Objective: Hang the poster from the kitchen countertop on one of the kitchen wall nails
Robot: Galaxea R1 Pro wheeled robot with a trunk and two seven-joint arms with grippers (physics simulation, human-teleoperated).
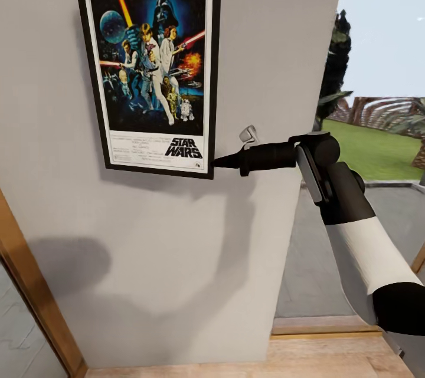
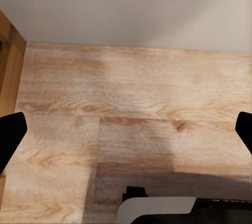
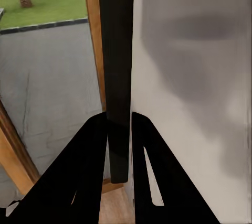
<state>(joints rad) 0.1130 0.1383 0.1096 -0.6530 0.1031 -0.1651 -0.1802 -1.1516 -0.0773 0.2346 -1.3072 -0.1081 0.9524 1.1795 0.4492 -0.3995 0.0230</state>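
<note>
- My right gripper [image 1: 216, 160] clamps the poster [image 1: 150, 65] at its five o'clock corner, flat against the wall [image 1: 177, 260].
- My left gripper [image 2: 126, 135] hangs apart, empty.
- Left, I judge: let go.

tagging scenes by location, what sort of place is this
Probably a room inside a house, by a glazed opening to a garden: a framed Star Wars poster against a plain pale grey wall, light wood plank floor, green lawn outside.

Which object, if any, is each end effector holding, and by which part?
The right end effector pinches the poster by its black frame's lower right edge. The left end effector holds nothing.
</note>
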